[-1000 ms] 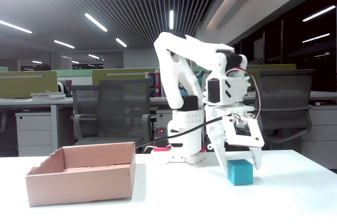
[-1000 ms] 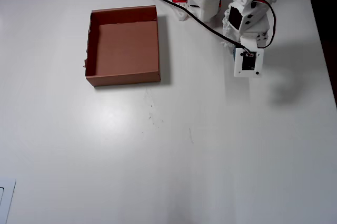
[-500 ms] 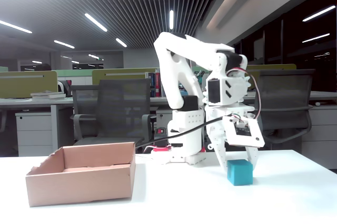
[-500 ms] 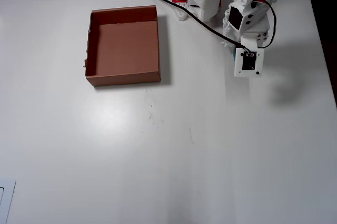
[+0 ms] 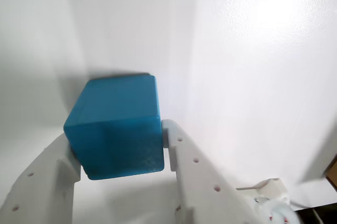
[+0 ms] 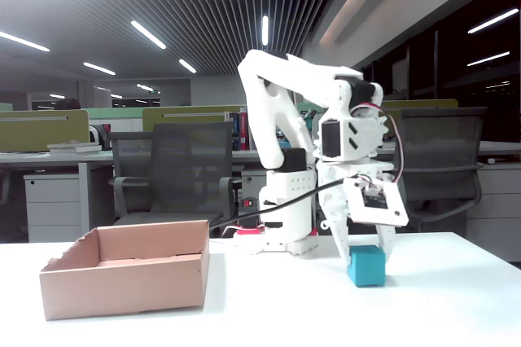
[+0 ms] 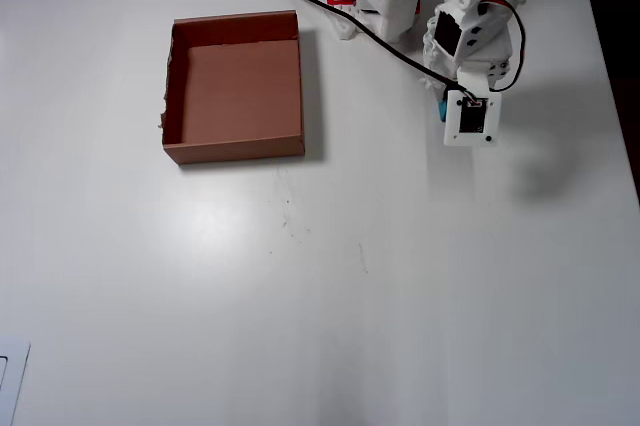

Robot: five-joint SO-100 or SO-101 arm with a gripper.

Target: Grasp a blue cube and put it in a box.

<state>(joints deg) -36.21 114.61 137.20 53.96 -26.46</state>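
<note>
On the white desk [image 7: 350, 276] stand one white robot arm [image 6: 281, 151], one blue cube [image 6: 365, 266] and one brown cardboard box [image 7: 235, 86]. At the far right in the overhead view, the end effector [image 5: 118, 153] pinches the blue cube between its two fingers, cube resting on the desk. Well apart to the left sits the box, open-topped.

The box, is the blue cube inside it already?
No, in the fixed view the blue cube sits on the table between the gripper fingers, well to the right of the box.
</note>
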